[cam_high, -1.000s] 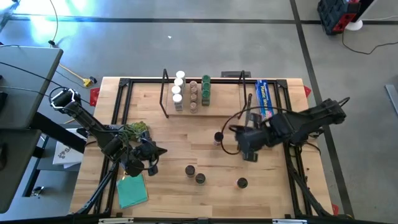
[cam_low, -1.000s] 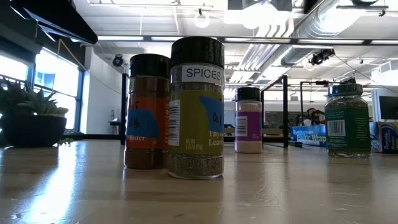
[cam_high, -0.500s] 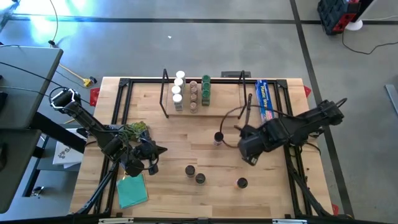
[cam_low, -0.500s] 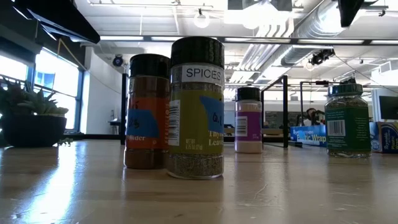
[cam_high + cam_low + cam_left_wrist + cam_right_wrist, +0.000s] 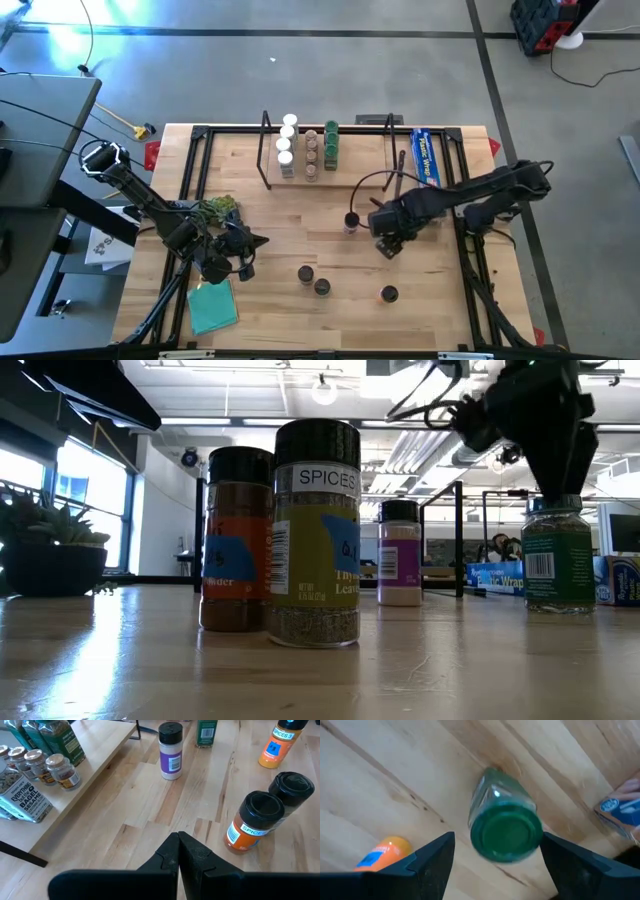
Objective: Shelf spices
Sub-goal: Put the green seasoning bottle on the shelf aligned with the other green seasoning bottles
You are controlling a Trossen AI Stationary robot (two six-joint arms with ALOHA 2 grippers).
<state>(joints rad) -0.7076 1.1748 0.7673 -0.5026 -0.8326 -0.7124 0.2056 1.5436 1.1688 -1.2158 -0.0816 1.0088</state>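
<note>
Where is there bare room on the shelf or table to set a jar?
The shelf: right half bare, between the jar rows and its right upright. On the table, bare strip between shelf and left gripper. Crowded: front middle, with loose jars and the open right gripper over a green-lidded jar.

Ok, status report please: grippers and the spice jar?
Right gripper open, over green-lid jar, not gripping. Left gripper shut, idle on left side. Nothing in the way.
</note>
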